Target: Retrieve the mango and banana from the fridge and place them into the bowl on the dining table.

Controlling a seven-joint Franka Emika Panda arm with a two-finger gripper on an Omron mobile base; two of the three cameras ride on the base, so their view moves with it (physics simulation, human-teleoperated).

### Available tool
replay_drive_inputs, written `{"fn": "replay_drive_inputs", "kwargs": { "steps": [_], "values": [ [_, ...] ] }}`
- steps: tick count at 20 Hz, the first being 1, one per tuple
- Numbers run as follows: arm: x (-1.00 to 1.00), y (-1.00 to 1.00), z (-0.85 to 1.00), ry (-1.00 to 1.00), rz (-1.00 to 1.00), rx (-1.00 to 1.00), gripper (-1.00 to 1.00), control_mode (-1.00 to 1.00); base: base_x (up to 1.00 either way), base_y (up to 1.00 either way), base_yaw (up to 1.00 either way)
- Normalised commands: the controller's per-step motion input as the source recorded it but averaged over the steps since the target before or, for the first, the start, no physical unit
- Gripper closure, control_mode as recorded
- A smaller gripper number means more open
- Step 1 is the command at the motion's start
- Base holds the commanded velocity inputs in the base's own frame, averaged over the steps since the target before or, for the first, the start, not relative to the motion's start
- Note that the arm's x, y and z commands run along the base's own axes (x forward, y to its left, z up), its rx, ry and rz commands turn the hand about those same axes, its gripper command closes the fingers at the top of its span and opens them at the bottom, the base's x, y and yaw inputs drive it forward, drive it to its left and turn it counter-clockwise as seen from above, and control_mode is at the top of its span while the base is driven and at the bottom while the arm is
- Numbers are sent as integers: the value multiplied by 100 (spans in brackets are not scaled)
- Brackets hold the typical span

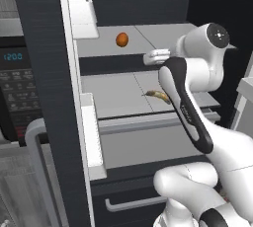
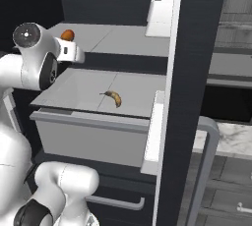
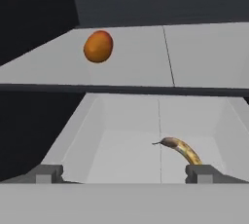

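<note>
The fridge [image 1: 42, 97] stands open, its light grey shelves bare to me. The mango [image 1: 122, 39] [image 2: 67, 35] [image 3: 98, 46], a small orange oval, rests on the upper shelf. One shelf lower lies the banana [image 1: 159, 95] [image 2: 113, 98] [image 3: 182, 149], yellow with dark ends. My gripper [image 3: 125, 175] is open and holds nothing. It hovers in front of the shelves at about upper-shelf height, short of both fruits. In the hand view the mango is up and left, and the banana is just above the right fingertip [image 3: 204, 173]. The bowl and the dining table are out of view.
The open fridge doors [image 2: 197, 48] flank the arm on both sides, with white door bins [image 1: 84, 11] [image 2: 160, 4] sticking inward. Below the shelves is a dark drawer with a silver handle [image 1: 133, 204]. An oven panel [image 1: 15, 73] sits at the left and a marble-topped surface [image 2: 231, 139] at the right.
</note>
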Motion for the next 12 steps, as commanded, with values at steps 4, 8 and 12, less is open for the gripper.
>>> {"fn": "replay_drive_inputs", "kwargs": {
  "steps": [4, 8, 12],
  "values": [
    [25, 0, 0, 3, 0, 19, -100, -100, 0, 0, 0],
    [26, 8, 1, 3, 0, 4, -100, -100, 0, 0, 0],
    [31, 23, 14, 1, 0, -2, -100, -100, 0, 0, 0]
  ]
}}
